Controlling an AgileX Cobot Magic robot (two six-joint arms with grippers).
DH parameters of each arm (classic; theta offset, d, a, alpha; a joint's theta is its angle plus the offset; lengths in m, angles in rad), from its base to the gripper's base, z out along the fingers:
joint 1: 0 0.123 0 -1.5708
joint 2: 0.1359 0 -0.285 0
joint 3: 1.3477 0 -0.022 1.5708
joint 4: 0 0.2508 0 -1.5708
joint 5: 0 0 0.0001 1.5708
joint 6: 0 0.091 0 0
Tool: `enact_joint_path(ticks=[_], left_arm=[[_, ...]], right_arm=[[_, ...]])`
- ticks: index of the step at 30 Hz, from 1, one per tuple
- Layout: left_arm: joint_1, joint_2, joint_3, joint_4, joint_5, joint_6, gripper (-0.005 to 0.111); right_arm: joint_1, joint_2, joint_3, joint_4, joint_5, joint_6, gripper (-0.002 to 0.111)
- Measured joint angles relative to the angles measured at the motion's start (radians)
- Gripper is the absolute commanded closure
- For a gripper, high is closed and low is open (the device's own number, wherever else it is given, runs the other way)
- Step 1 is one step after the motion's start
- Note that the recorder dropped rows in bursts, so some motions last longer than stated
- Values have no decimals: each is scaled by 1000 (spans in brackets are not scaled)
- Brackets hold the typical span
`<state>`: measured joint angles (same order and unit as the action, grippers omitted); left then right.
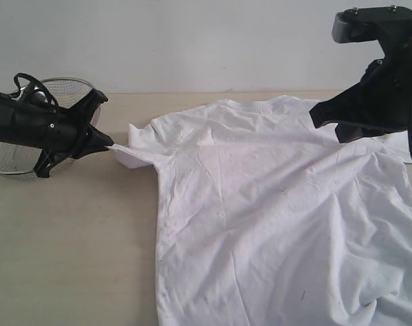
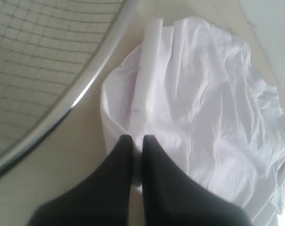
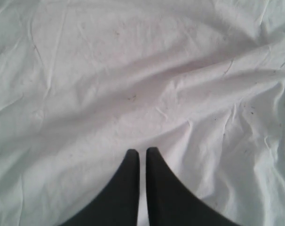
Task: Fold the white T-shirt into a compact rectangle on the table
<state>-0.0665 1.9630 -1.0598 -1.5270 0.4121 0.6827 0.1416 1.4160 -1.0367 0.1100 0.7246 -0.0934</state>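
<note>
Sleeve work looks like the step in hand. The left gripper [image 1: 105, 144] has its jaws closed on the hem of one sleeve [image 1: 134, 155] of the T-shirt [image 1: 260, 204], and the cloth is drawn taut toward the wire bowl [image 1: 15, 166] just beside it. The shirt lies spread on the counter [image 1: 70, 258], plain side up and collar toward the far edge. Its wrinkled lower part runs out of the exterior view. The right gripper [image 1: 316, 115] hovers over the opposite shoulder with its jaws closed, and no cloth shows between them.

To do this well, the sleeve should be lifted only a little, carried inward across the chest and laid flat, so the side edge runs straight from shoulder to hem. The pinch looks thin, taking just the hem, so a slow, level pull seems safer than a jerk. The move should also stay clear of the bowl's rim. The right arm could press the far shoulder down so the body does not slide.
</note>
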Motion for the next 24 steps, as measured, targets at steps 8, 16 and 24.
enact_joint_path(ticks=[8,16,24], left_arm=[[8,0,-5,3,53,0,101],[8,0,-5,4,145,0,53],[8,-38,-5,6,184,0,50]], right_arm=[[0,0,0,0,7,0,108],[0,0,0,0,7,0,108],[0,0,0,0,5,-2,108]])
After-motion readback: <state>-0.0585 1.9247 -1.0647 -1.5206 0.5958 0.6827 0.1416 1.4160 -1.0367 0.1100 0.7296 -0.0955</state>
